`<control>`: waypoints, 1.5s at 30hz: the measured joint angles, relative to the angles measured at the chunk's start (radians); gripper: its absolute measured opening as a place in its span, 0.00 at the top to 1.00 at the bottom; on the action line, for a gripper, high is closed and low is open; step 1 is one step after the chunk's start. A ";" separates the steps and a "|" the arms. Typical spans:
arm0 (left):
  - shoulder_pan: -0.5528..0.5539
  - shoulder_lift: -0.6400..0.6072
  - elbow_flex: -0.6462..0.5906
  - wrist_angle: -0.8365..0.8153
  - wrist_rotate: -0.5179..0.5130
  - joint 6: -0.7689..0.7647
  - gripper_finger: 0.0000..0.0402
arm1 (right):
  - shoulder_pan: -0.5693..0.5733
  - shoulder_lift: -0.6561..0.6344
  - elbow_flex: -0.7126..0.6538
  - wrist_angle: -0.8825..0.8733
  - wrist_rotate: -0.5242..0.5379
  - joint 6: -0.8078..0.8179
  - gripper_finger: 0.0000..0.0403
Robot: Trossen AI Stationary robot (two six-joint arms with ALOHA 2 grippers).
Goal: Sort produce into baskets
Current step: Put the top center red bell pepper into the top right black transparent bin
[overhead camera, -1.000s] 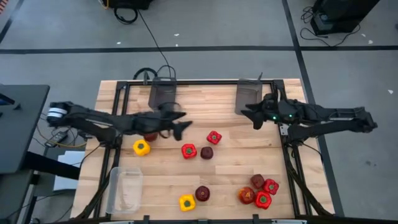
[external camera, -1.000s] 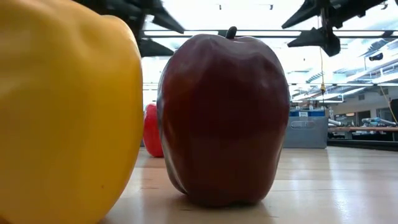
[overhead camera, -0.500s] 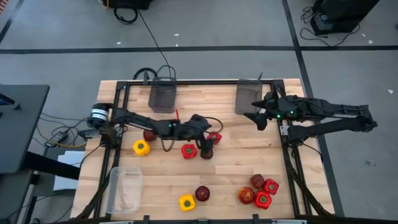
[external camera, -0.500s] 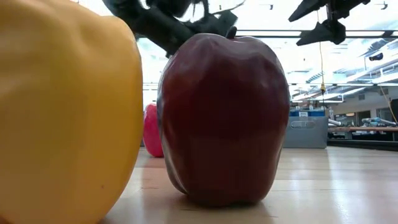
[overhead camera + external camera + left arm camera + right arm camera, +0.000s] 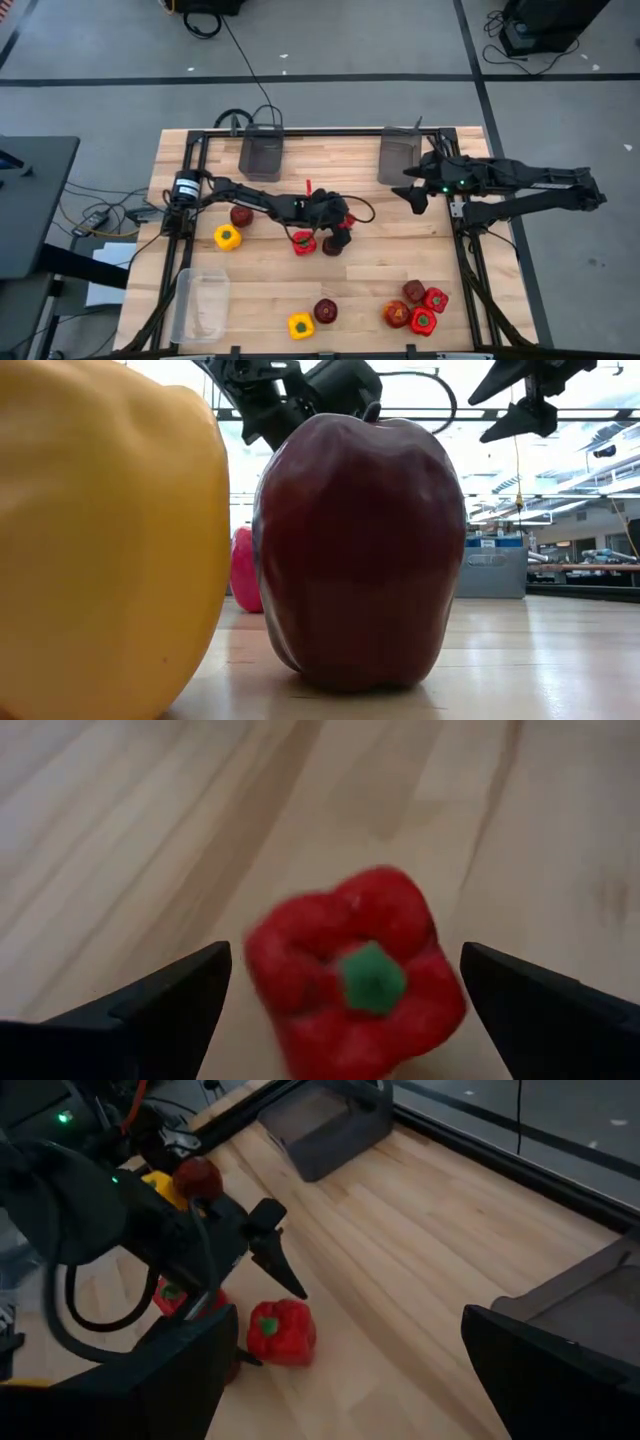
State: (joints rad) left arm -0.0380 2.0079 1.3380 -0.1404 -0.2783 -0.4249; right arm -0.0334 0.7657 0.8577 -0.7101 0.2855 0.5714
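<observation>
Your left gripper [image 5: 345, 1010] hovers with jaws spread wide over a red bell pepper [image 5: 358, 972] at mid-tabletop [image 5: 400, 255], its green stem facing up between the fingers. A second red pepper [image 5: 303, 242] and a dark maroon apple [image 5: 332, 245] lie just beside it, crowding the approach. Your right gripper [image 5: 413, 190] waits near the far right grey bin [image 5: 396, 158], jaws open and empty.

The risk here, as it looks: the pepper is lobed, glossy and smooth, so jaws closing off-centre could squeeze it sideways and send it rolling across the pale wooden boards. A finger coming down on the neighbouring pepper or apple could knock those away too, since round, waxy fruit has little to hold it.

Another grey see-through bin [image 5: 262, 155] stands at the far left, and a clear rounded tub [image 5: 203, 305] sits at the near left, all seemingly empty. A yellow pepper [image 5: 227, 237] and another maroon fruit [image 5: 241, 216] lie left of the gripper; a yellow pepper [image 5: 300, 325] and apple [image 5: 326, 311] sit near centre, and a red cluster [image 5: 415, 307] lies near right.
</observation>
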 joint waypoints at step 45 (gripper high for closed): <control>0.160 -0.167 0.048 0.388 0.643 0.263 0.32 | 0.022 0.219 0.000 0.219 -0.373 -0.150 0.05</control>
State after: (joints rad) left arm 0.1223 1.8408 1.3865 0.2473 0.3643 -0.1619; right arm -0.0112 0.9843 0.8577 -0.4908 -0.0879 0.4217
